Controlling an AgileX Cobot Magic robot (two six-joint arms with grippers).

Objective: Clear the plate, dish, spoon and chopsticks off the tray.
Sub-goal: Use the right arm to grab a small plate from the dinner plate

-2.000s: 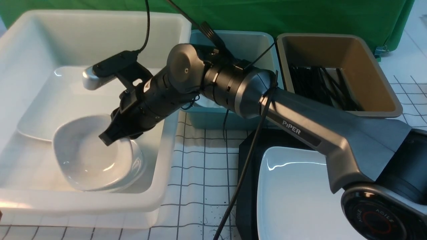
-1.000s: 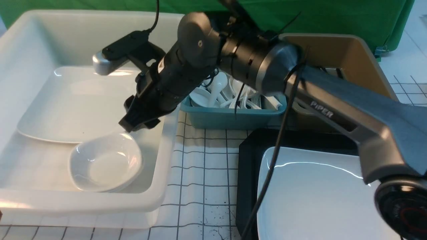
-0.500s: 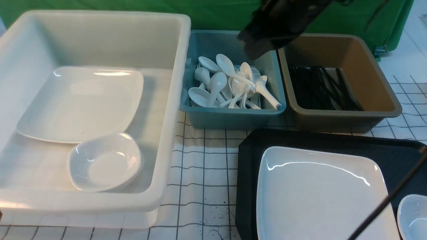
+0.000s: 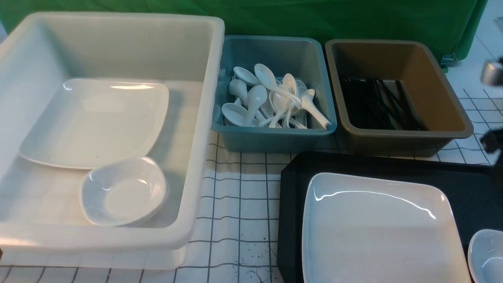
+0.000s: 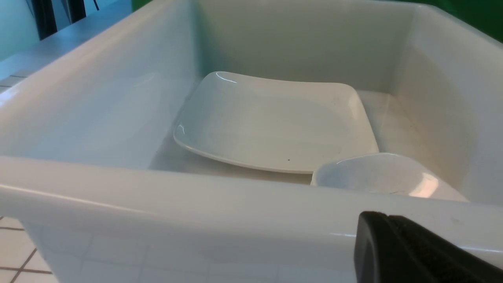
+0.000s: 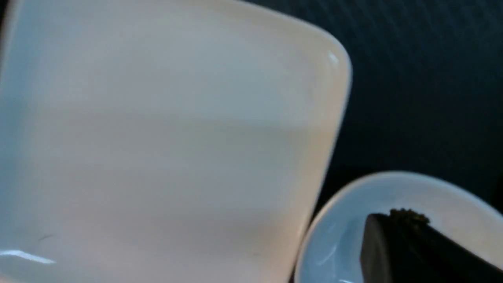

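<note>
When the right arm left the white tub [image 4: 118, 237]: it had swung back to the tray [image 4: 463, 184] side, and I saw only a blurred piece of the arm [image 4: 493, 141] at the front view's right edge.
In the white tub: the dish [image 4: 123, 190] I had just dropped lay against the near edge of the specked plate [image 4: 94, 122]. It seemed to sit nested on another dish.
Right side: the right fingers [image 6: 408, 251] were clenched, with nothing between them that I could see. They hung over a second dish [image 4: 487, 255], and I could not tell whether they touched it.
Left side: the left fingers [image 5: 408, 251] were parked outside the white tub's near wall. Only a dark tip showed, so I could not tell whether they were released or clenched.
On the tray: the plate [image 4: 377, 232] still filled most of the part in view, with the second dish just beside its right corner.
Not found: I saw no spoon or chopsticks on the visible tray. Spoons [image 4: 255, 98] lay in the blue tub [image 4: 275, 139] and black sticks [image 4: 377, 104] in the brown tub [image 4: 393, 143].
What it meant: one dish was delivered. I judged that the plate and the second dish remained, and that the right fingers would need to open before the next pick.
</note>
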